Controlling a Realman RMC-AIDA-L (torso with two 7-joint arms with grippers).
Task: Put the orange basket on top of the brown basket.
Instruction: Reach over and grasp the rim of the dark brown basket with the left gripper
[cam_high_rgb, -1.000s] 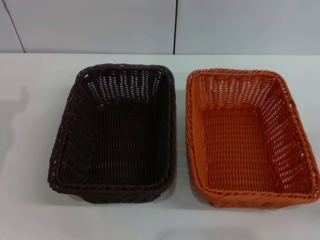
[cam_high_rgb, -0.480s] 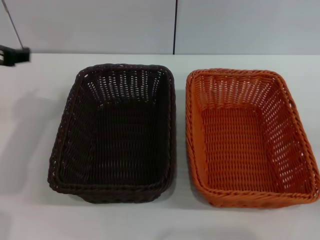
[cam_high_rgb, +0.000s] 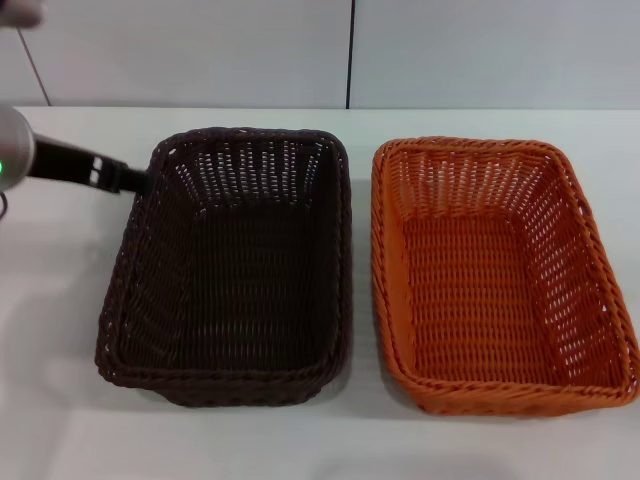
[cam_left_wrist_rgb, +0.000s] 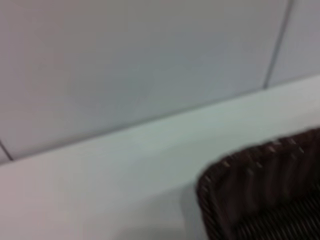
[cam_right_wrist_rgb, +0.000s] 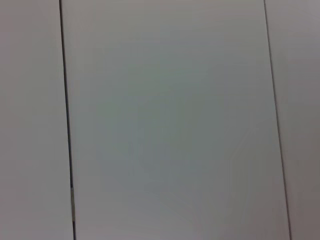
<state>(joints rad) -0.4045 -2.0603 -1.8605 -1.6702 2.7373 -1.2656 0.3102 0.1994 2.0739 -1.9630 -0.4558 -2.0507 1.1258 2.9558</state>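
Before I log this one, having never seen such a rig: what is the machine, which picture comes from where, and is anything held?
It is a two-armed robot with a camera on its head and one on each wrist. The head view looks down on a white table with the brown basket beside the orange basket, both empty and apart. The left gripper reaches in beside the brown basket's far left corner; nothing is held. The left wrist view shows that basket's rim and the wall. The right wrist view shows only wall panels; the right arm is out of sight.

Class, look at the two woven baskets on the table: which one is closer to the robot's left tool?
The brown basket. The left tool is at its far left corner, while the orange basket sits on its other side.
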